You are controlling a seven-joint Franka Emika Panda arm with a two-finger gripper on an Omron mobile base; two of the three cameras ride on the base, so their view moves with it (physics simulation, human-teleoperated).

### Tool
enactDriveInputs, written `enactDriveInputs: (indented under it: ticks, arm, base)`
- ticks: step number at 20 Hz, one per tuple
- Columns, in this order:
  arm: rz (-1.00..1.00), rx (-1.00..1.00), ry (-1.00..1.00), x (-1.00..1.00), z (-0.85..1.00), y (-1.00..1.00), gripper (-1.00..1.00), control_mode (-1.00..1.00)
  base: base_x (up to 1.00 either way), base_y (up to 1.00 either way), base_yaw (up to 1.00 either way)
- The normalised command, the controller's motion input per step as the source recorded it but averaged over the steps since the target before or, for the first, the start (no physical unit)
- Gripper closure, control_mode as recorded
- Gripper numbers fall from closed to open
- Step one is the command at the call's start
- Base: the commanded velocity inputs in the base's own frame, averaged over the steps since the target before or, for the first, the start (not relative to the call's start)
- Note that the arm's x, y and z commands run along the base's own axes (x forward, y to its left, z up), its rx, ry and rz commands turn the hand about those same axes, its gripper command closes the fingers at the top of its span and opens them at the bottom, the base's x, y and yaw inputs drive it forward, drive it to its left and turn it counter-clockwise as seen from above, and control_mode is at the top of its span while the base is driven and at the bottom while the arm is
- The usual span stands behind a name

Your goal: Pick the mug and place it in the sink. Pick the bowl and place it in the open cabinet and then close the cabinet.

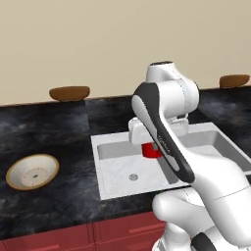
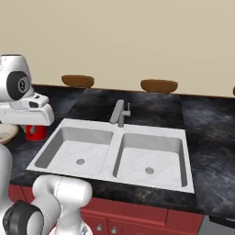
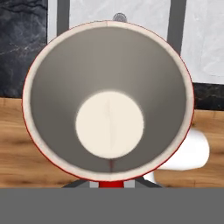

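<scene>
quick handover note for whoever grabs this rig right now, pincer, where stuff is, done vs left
Pincer: shut on the mug, carried upright; the hand view looks straight down into its pale inside.
Mug: in the air, near the left basin of the sink; the two base views disagree on whether it is over the basin yet. Not released.
Bowl: on the dark counter left of the sink, untouched.
Cabinet: red, below the counter.
Done: mug picked.
Left: set the mug in the sink, pick the bowl, place it in the cabinet, close the door.
</scene>
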Motion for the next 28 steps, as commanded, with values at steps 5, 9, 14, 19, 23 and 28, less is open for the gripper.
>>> enactDriveInputs:
  ticks: [5,9,14,19,23,28]
  arm:
    - [0.00,0.00,0.00,0.00,0.00,0.00,1.00,1.00]
    - [0.00,0.00,0.00,0.00,0.00,0.00,1.00,1.00]
    - [0.00,0.02,0.00,0.59,-0.14,0.00,1.00,-1.00]
    - [0.00,0.02,0.00,1.00,-0.47,0.00,1.00,-1.00]
    - [0.04,0.00,0.08,0.98,-0.57,0.00,1.00,-1.00]
    - [0.03,0.00,0.22,0.93,-0.72,0.01,1.00,-1.00]
  base:
    - [1.00,0.21,-0.02]
    - [1.00,0.22,0.00]
    - [0.40,0.02,0.00]
    - [0.00,0.00,0.00]
    - [0.00,0.00,0.00]
    - [0.00,0.00,0.00]
